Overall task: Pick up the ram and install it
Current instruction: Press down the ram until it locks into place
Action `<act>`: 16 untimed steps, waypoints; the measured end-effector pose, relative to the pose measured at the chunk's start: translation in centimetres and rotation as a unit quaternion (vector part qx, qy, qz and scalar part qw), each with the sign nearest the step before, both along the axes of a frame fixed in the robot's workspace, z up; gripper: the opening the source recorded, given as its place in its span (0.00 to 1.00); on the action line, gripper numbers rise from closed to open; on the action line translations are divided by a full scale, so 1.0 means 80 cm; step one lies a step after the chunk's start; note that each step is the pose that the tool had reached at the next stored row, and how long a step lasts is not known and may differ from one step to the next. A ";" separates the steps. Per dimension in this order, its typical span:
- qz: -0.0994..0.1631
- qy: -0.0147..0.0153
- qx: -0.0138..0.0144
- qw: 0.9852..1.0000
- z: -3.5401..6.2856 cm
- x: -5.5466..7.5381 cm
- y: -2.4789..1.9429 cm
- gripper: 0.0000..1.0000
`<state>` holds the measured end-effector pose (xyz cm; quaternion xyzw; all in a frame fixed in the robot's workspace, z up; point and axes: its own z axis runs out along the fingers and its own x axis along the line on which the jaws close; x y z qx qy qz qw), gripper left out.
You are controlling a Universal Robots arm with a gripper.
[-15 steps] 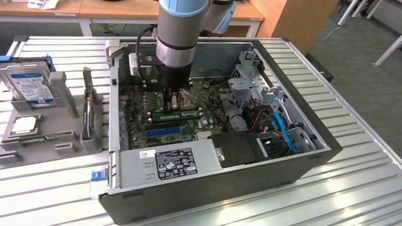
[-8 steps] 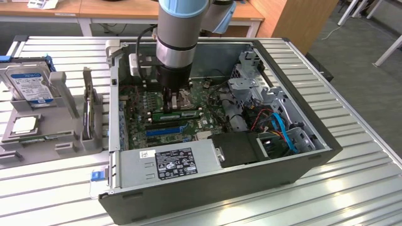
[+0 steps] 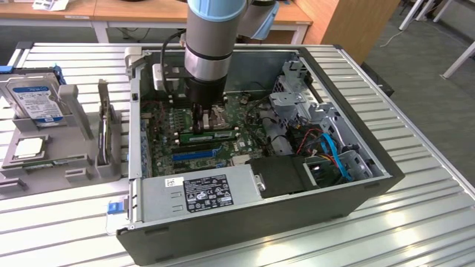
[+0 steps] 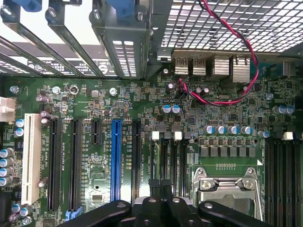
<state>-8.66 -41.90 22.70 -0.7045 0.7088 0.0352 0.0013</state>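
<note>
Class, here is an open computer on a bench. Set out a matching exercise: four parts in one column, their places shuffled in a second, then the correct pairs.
1 hard drive
2 power supply
3 blue cables
4 long blue slot

A inside the case, at the exterior view's right
B on the motherboard, between black slots
C on the grey stand, outside the case
D inside the case, bearing a black label

Pairs: 1-C, 2-D, 3-A, 4-B
</note>
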 end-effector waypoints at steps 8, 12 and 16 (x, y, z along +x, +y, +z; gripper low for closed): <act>0.000 0.000 0.000 1.000 -0.002 0.000 -0.0005 0.10; 0.000 0.000 0.000 1.000 -0.003 0.000 -0.0005 0.10; 0.000 0.000 0.000 1.000 -0.003 0.000 -0.0006 0.10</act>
